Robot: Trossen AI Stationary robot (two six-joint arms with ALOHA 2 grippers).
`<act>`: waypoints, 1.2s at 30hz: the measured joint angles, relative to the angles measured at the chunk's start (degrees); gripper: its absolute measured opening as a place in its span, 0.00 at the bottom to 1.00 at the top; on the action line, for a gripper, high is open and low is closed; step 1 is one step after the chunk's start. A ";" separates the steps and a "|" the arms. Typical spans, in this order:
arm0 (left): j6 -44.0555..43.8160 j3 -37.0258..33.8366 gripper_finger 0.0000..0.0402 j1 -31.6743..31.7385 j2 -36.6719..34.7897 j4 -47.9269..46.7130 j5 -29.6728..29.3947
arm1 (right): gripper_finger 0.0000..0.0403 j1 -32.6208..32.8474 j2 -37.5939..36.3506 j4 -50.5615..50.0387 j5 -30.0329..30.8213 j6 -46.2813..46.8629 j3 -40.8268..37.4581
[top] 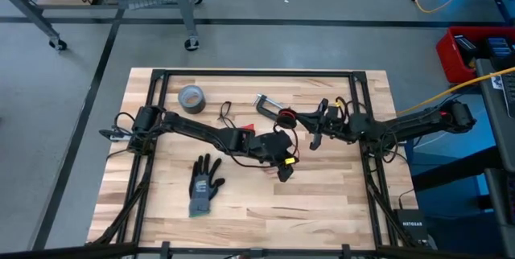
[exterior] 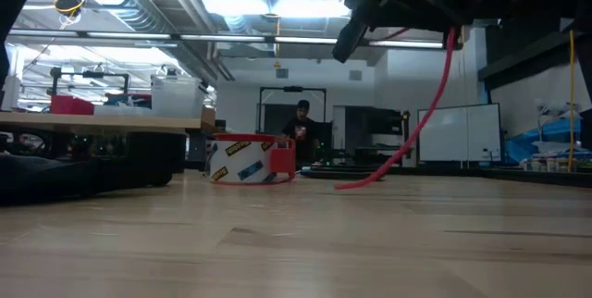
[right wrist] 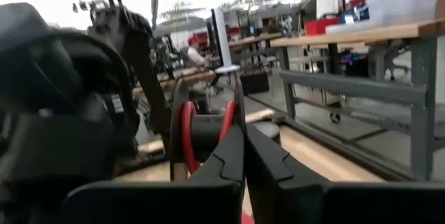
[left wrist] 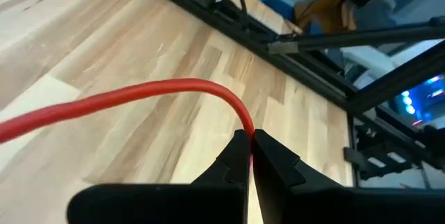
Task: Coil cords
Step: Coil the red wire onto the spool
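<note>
The red cord (left wrist: 160, 88) runs from my left gripper (left wrist: 250, 139) in an arc above the table. In the low view it hangs (exterior: 416, 131) from the arms down to the wood, with one end lying there (exterior: 347, 185). My left gripper (top: 283, 169) is near the table's middle, shut on the cord. My right gripper (top: 315, 138) is just right of it, shut, with a black spool of red cord at its fingertips. The black cord (top: 225, 114) lies looped on the table at the far left of the grippers, touched by neither. My left gripper pinches the red cord (left wrist: 247, 128) between its two fingertips, slanting down toward the table. The cord leaves the tips, bends over and runs off slack, clear of the wood there. My right gripper is shut on the rim of the black spool of red cord. The spool, wound with red cord, shows at its fingertips.
A grey duct-tape roll (top: 191, 98) lies at the far left. A black C-clamp (top: 286, 117) with a silvery bar (top: 265, 102) lies just beyond the grippers. A dark glove (top: 205, 185) lies near left. A person stands in the room behind (exterior: 302, 127).
</note>
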 joint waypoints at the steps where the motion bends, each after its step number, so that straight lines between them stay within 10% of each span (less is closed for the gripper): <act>1: 0.49 0.76 0.00 0.08 0.00 -1.33 0.00 | 0.01 0.00 0.00 -0.89 0.00 0.41 0.00; 36: 2.25 7.02 0.00 1.38 -0.20 -10.57 2.25 | 0.01 0.04 0.03 -7.27 -1.42 1.46 -0.04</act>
